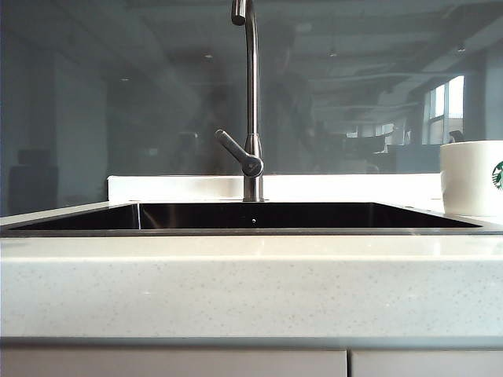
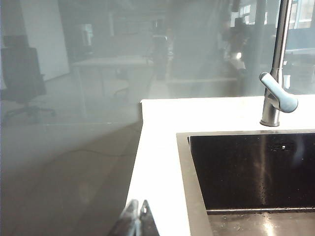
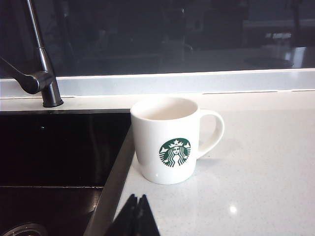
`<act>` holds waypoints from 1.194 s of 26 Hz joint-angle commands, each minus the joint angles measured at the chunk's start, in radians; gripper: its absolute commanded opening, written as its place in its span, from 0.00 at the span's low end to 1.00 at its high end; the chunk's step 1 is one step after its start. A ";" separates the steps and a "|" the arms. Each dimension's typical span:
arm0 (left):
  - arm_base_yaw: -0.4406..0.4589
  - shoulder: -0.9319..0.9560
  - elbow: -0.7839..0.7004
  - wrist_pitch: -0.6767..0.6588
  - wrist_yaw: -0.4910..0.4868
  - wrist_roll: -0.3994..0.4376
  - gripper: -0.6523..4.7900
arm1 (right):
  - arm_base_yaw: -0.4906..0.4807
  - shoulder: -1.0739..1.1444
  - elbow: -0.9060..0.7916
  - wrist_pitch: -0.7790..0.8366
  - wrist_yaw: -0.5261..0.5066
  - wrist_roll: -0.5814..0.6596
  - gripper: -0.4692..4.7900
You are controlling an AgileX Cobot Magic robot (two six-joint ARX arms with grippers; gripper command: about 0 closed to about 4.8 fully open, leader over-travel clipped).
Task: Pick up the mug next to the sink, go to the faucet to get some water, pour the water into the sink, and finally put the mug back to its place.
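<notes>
Pale speckled stone forms the desk (image 1: 251, 290), with a large glass pane behind it that mirrors an office. Set into the desk is the sink (image 1: 251, 216), wide, dark and glossy inside a thin steel rim. Behind the sink, at the middle of its far edge, stands the faucet (image 1: 251, 102), a tall thin steel pipe with a short lever angled off its side. The mug (image 3: 170, 140) stands upright on the desk just beside the sink's right rim, white, with a round green logo facing the right wrist camera and its loop handle pointing away from the sink. The left hand (image 2: 137, 219) is pressed shut and holds nothing, near the sink's left edge. The right hand (image 3: 137, 214) is likewise closed and empty, near the mug but apart from it.
</notes>
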 commanded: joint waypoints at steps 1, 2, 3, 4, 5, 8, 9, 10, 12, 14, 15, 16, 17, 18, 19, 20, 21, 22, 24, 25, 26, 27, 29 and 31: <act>0.001 0.001 0.003 0.011 0.003 0.008 0.11 | 0.000 -0.003 -0.004 0.016 -0.002 -0.002 0.08; 0.001 0.001 0.003 0.011 0.003 0.008 0.11 | 0.000 -0.003 -0.004 0.017 -0.002 -0.003 0.08; 0.001 0.001 0.003 0.011 0.003 0.008 0.11 | 0.000 -0.002 -0.004 0.017 -0.002 -0.002 0.08; 0.001 0.001 0.003 0.011 0.003 0.008 0.11 | 0.000 -0.003 -0.004 0.017 -0.002 -0.002 0.08; 0.001 0.001 0.003 0.011 0.003 0.008 0.11 | 0.000 -0.003 -0.004 0.018 -0.002 -0.002 0.08; 0.001 0.001 0.003 0.027 0.016 -0.012 0.11 | 0.000 -0.003 -0.004 0.046 -0.010 0.002 0.08; 0.001 0.001 0.003 0.055 0.018 -0.041 0.11 | 0.000 -0.003 -0.003 0.073 -0.010 0.026 0.08; 0.001 0.001 0.006 0.102 0.018 -0.109 0.11 | 0.000 -0.002 -0.001 0.131 -0.009 0.098 0.08; 0.001 0.002 0.034 0.123 0.018 -0.185 0.11 | 0.000 0.000 0.021 0.194 -0.001 0.179 0.08; 0.001 0.039 0.082 0.117 0.019 -0.210 0.11 | 0.000 0.020 0.077 0.164 0.003 0.179 0.08; 0.001 0.070 0.105 0.121 0.028 -0.211 0.11 | 0.000 0.035 0.101 0.164 0.021 0.178 0.08; 0.001 0.144 0.154 0.133 0.050 -0.210 0.11 | 0.000 0.069 0.141 0.172 0.064 0.180 0.08; 0.001 0.206 0.189 0.149 0.071 -0.210 0.11 | 0.000 0.098 0.171 0.175 0.097 0.180 0.08; 0.001 0.346 0.250 0.214 0.136 -0.210 0.11 | -0.002 0.167 0.228 0.175 0.141 0.178 0.08; 0.001 0.432 0.282 0.266 0.182 -0.210 0.11 | -0.003 0.211 0.259 0.176 0.149 0.171 0.08; 0.001 0.586 0.332 0.362 0.258 -0.210 0.11 | -0.010 0.309 0.306 0.198 0.157 0.138 0.08; 0.001 0.723 0.376 0.454 0.325 -0.210 0.11 | -0.019 0.380 0.329 0.233 0.152 0.096 0.08; 0.001 0.864 0.423 0.549 0.395 -0.210 0.11 | -0.034 0.467 0.350 0.282 0.124 0.044 0.08; 0.001 1.072 0.507 0.685 0.467 -0.233 0.11 | -0.077 0.609 0.376 0.356 0.039 -0.037 0.08; 0.000 1.144 0.539 0.727 0.478 -0.255 0.11 | -0.101 0.669 0.386 0.379 0.010 -0.055 0.08; -0.010 1.249 0.592 0.777 0.487 -0.281 0.11 | -0.153 0.777 0.401 0.420 -0.039 -0.070 0.08; -0.019 1.336 0.638 0.799 0.486 -0.280 0.11 | -0.203 0.866 0.405 0.471 -0.100 -0.069 0.09; -0.025 1.416 0.684 0.799 0.486 -0.266 0.11 | -0.268 0.985 0.412 0.548 -0.171 -0.069 0.17; -0.037 1.487 0.712 0.805 0.492 -0.242 0.11 | -0.341 1.109 0.418 0.635 -0.286 -0.069 0.21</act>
